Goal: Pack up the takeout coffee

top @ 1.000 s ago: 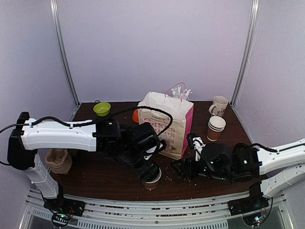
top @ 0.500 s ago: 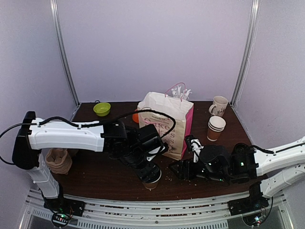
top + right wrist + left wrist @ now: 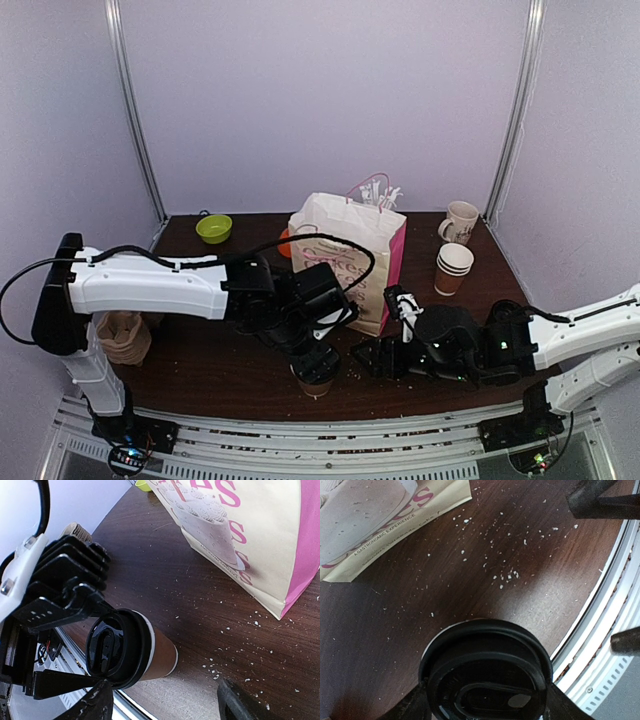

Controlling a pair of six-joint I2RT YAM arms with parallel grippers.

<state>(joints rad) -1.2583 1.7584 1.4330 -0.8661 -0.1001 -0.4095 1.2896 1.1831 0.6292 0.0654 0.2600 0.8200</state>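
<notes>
The takeout coffee [image 3: 318, 378] is a brown paper cup with a black lid, standing upright near the table's front edge. My left gripper [image 3: 314, 362] comes down from above, and its fingers press both sides of the lid [image 3: 487, 675]. The left gripper [image 3: 482, 711] is shut on it. In the right wrist view the takeout coffee [image 3: 161, 655] shows its brown wall and white rim. My right gripper [image 3: 368, 358] hovers low just right of the cup. This right gripper [image 3: 165, 706] is open with nothing between its fingers.
A cream and pink paper bag [image 3: 350, 265] stands open behind the cup. A stack of paper cups [image 3: 453, 268] and a printed mug [image 3: 460, 221] sit at the back right. A green bowl [image 3: 213, 228] is back left, and a brown pulp carrier [image 3: 122, 335] lies at the left. Crumbs dot the table.
My right gripper has slid left, closer to the cup. The left arm's forearm has shifted slightly right while its gripper and the cup stay in place.
</notes>
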